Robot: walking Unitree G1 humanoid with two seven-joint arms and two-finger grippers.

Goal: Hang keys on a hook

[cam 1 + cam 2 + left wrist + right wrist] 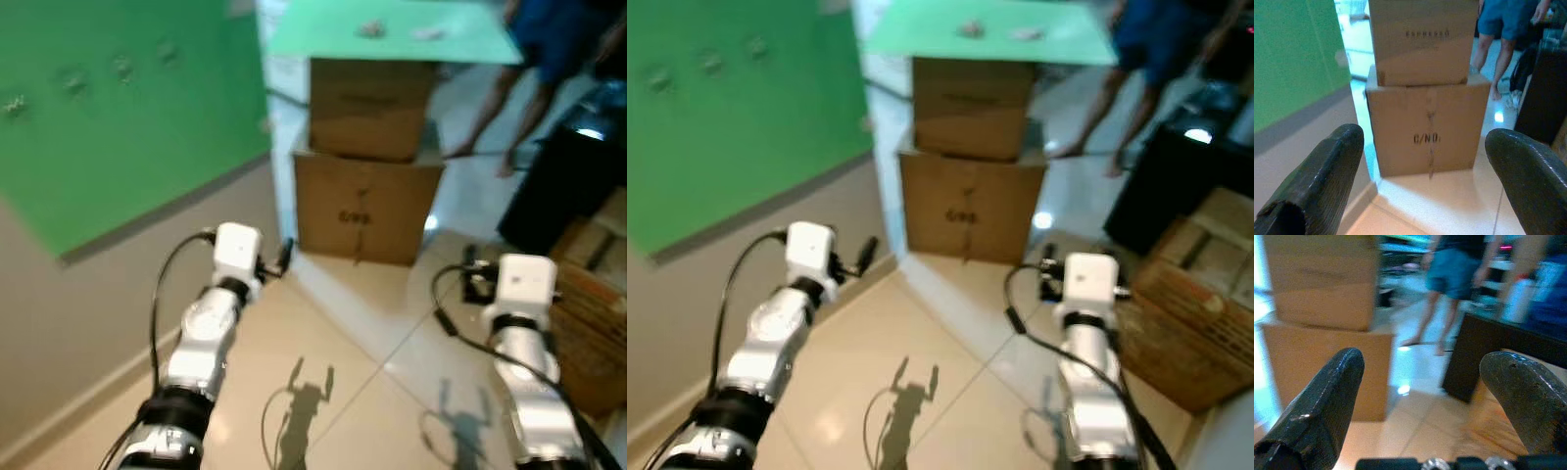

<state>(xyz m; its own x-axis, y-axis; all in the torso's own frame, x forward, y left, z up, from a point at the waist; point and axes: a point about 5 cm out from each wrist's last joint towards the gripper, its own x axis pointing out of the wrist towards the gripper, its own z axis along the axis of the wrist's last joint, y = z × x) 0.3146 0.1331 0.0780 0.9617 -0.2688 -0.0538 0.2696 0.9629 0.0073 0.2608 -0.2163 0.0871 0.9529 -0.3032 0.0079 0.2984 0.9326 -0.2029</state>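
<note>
A glossy beige tiled floor (333, 392) is seen beneath both arms, with their shadows cast on it. A green board (118, 108) is fixed to the wall on the robot's left, and several small hooks (122, 69) are made out in a row near its upper edge; they are blurred and their form cannot be told. Ahead, two cardboard boxes are stacked: a lower box (1427, 129) with dark printed lettering and a smaller upper box (1420, 41). A green sheet (392, 34) lies flat on top of the stack. Two small pale objects (372, 29) rest on that sheet around the middle of its visible part; these may be the keys, but their identity, long axis and heading cannot be told from the blur. They lie well apart from both grippers, higher and further ahead. A person's legs (1432, 328) in blue shorts are seen standing beyond the boxes, to the right. A black cabinet (558, 186) and further cartons (1185, 323) stand at the right side.

The left gripper (1420, 181) is held out towards the boxes, fingers (1327, 176) spread wide and nothing between them. The right gripper (1422, 411) is likewise held forward, spread apart and empty, facing the black cabinet and the person.
</note>
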